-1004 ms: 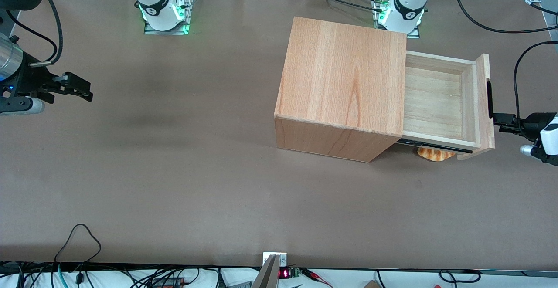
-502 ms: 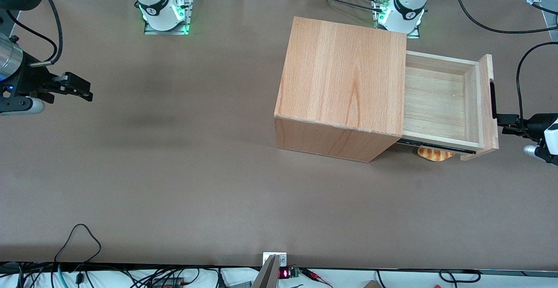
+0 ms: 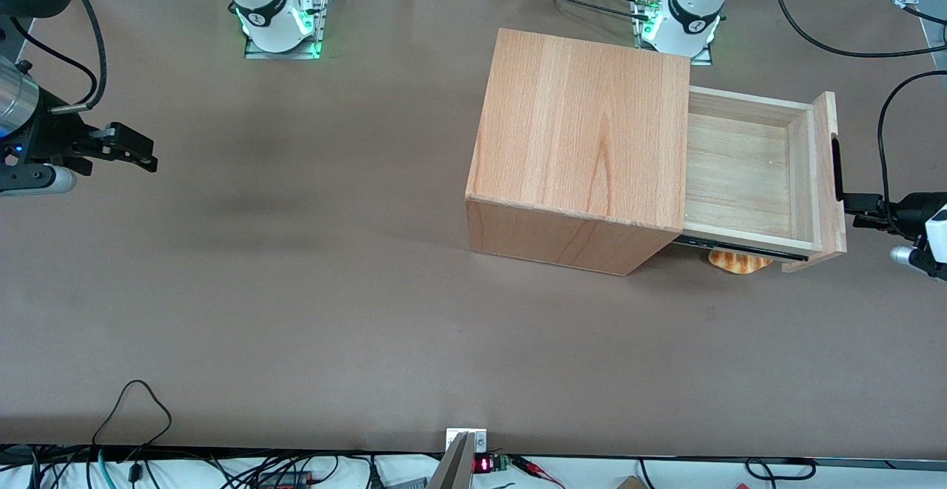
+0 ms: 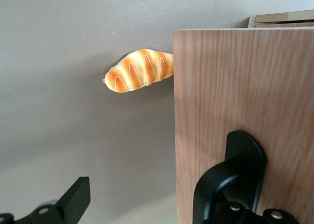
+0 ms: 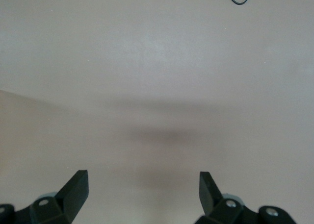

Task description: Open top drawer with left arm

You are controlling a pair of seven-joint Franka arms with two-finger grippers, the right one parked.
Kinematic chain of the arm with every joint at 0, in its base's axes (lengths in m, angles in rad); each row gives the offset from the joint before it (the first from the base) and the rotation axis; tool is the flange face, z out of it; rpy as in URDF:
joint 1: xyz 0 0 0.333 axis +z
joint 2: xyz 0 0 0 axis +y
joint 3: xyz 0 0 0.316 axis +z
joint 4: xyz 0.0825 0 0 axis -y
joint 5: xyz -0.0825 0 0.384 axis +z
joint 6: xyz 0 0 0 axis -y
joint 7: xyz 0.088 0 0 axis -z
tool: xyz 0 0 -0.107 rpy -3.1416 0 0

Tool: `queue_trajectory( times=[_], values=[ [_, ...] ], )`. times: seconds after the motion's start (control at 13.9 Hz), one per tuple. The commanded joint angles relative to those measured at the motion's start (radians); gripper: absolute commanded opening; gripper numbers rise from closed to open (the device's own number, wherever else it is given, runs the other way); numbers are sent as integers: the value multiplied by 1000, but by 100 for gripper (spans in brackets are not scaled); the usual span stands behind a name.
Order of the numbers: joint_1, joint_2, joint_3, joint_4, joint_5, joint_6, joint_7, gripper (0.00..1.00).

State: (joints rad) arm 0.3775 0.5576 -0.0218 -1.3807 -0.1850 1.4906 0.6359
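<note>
Brown tabletop [image 3: 311, 289] fills my front view, bare and flat from the parked arm's end up to the wooden casing [image 3: 584, 141]. I see loose black cables [image 3: 133, 407] along the table edge nearest the front camera, and the two arm bases with green lights at the edge farthest from it. The casing stands toward the working arm's end of the table, with wide open surface between it and the front camera.

From the casing's side facing the working arm's end, the top drawer [image 3: 740, 171] sticks well out, its pale plank floor showing and nothing in it that I can see. Its black side rail [image 3: 740, 248] shows along the edge nearest the front camera. Under that edge a striped bread roll [image 3: 738, 260] lies on the table, partly under the drawer; my wrist camera shows the roll [image 4: 140, 69] running in under the drawer's front panel [image 4: 245, 96].

On the front panel [image 3: 832, 178] sits the black bar handle [image 3: 835, 167]. The left arm's gripper [image 3: 858, 204] is right at the lower end of that handle, in front of the panel, with little table left between it and the table's end. In the wrist view one finger [image 4: 216, 185] sits against the handle's bracket [image 4: 245, 150] and the other finger [image 4: 76, 197] hangs over bare table well apart from it, so I read the claw as spread wide, not clamped on the bar.
</note>
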Motion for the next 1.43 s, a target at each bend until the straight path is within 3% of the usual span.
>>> queue_trajectory(
  times=[0.0, 0.57, 1.36],
  values=[
    [26, 24, 2, 72, 7, -47, 24, 100],
    [21, -8, -1, 132, 10, -156, 15, 100],
    [-83, -171, -10, 173, 22, -364, -295, 100]
  ],
)
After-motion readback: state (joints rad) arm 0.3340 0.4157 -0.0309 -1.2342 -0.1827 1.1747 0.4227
